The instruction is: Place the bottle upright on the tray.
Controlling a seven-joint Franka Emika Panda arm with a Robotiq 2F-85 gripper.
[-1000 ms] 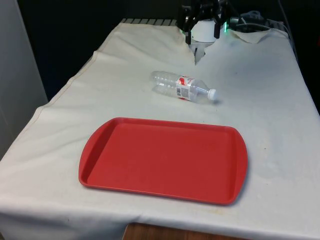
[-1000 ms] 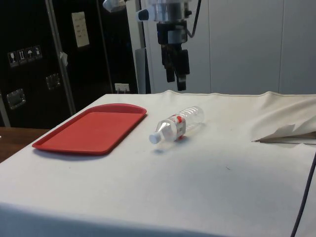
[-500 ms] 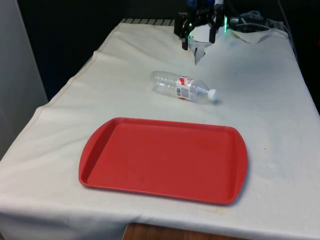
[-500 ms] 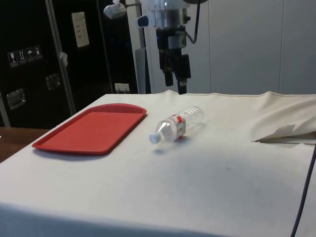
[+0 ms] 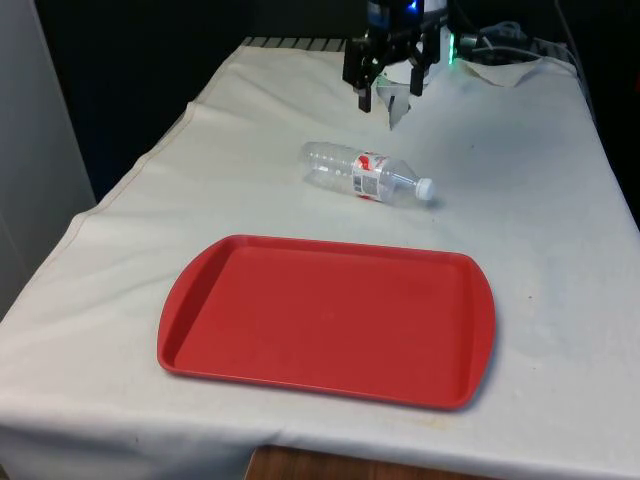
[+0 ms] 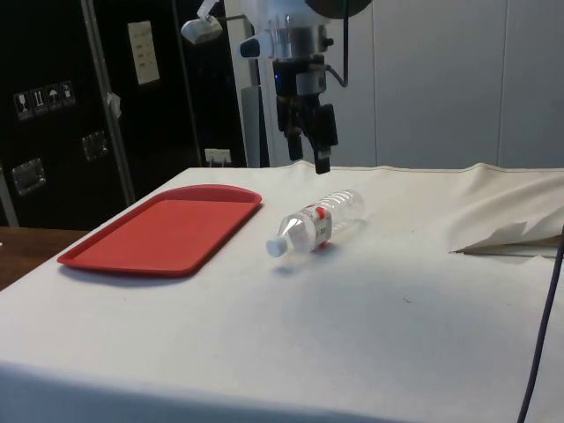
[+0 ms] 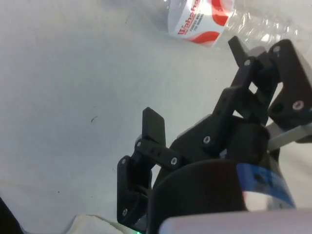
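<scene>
Over the last second the gripper (image 5: 389,88) has come down and shifted towards the front view's left, but only a little, and is still high at the table's far end, well beyond the bottle (image 5: 365,174); in the side view the gripper (image 6: 314,150) hangs lower than it did, above and a little behind the bottle's (image 6: 315,222) base end, clear of it. Its fingers (image 7: 154,125) stand apart with nothing between them, so the hand is open and empty. Nothing else has moved: bottle and tray (image 5: 327,318) lie as before. Judgement: this is the approach to the pick; no contact has been made and the placing itself is not begun. The bottle is a clear plastic one, apparently empty, lying on its side on the cloth between the gripper and the tray, apart from the tray's far rim. Its white cap (image 5: 425,188) points to the front view's right and slightly towards the tray, and a white label with red markings (image 7: 200,19) wraps the body near the shoulder. The tray is red, shallow-rimmed and bare. Being round and light, the bottle is likely to roll if nudged off centre, and it will have to be turned upright after lifting.
</scene>
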